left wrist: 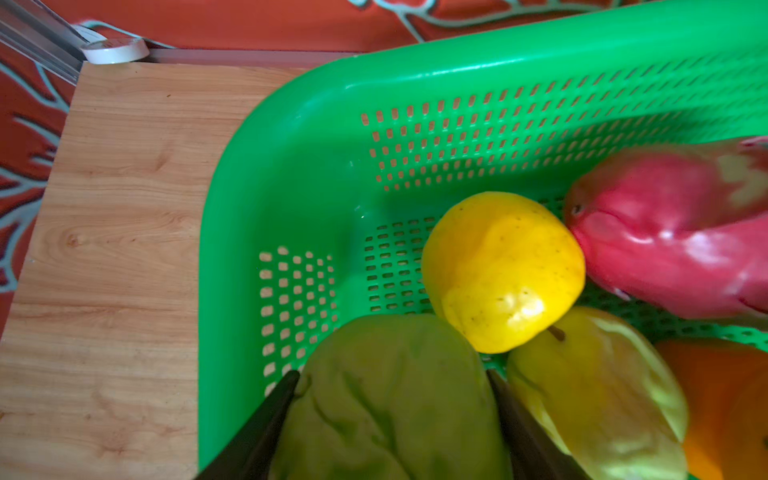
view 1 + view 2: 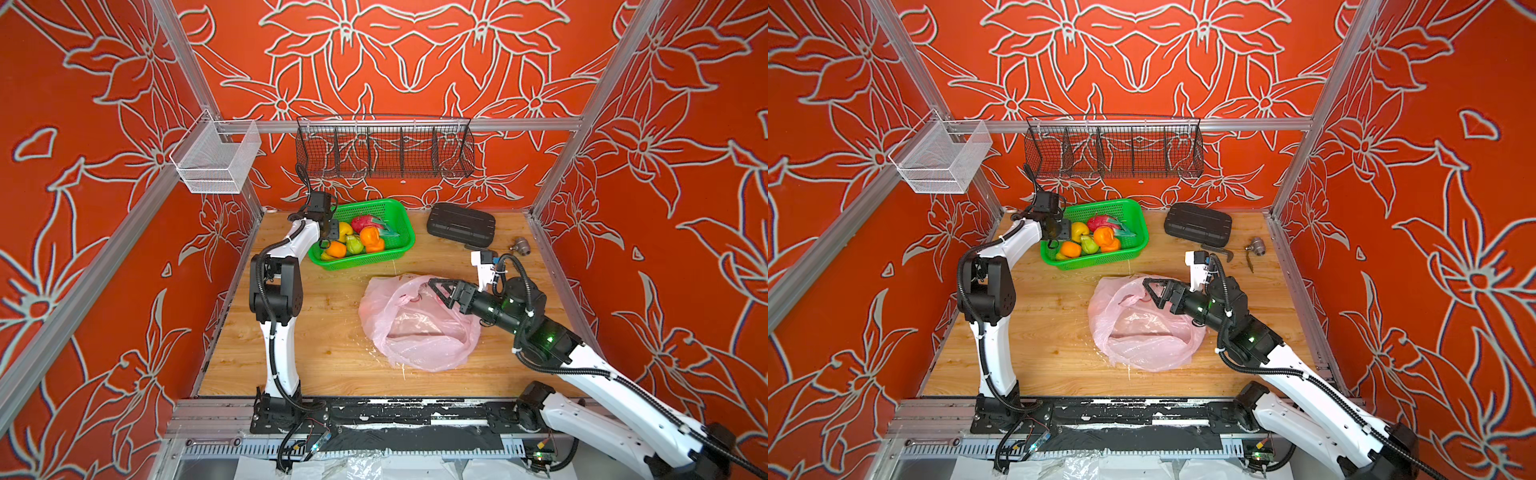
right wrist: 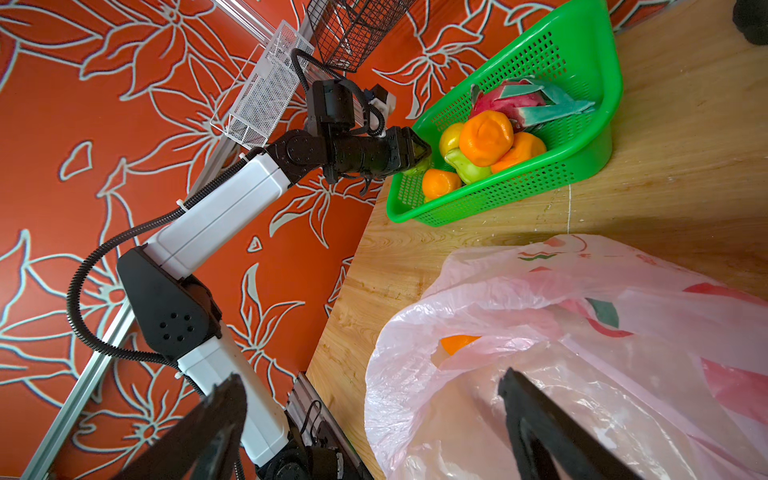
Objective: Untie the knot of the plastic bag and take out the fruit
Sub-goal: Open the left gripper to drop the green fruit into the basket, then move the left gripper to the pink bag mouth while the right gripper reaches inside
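Observation:
The pale-pink plastic bag [image 2: 415,328] [image 2: 1142,332] lies crumpled on the wooden table with its mouth open; the knot is not in view. In the right wrist view an orange fruit [image 3: 455,343] shows inside the plastic bag [image 3: 582,316]. My right gripper [image 2: 438,293] [image 2: 1152,293] [image 3: 370,376] hangs open over the bag's far edge, holding nothing. My left gripper [image 2: 332,235] [image 2: 1064,232] [image 1: 393,374] is shut on a green pear-like fruit [image 1: 390,415] just inside the green basket [image 2: 374,202] [image 1: 291,124]. A yellow fruit [image 1: 503,270], a dragon fruit [image 1: 673,232], oranges [image 2: 370,237] and a green pear [image 1: 598,395] lie in the basket.
A black case [image 2: 461,224] and a small metal fitting [image 2: 521,245] lie at the back right of the table. A black wire rack [image 2: 384,147] hangs on the back rail and a white mesh basket [image 2: 216,162] on the left rail. Clear plastic sheets [image 2: 353,467] lie below the front edge.

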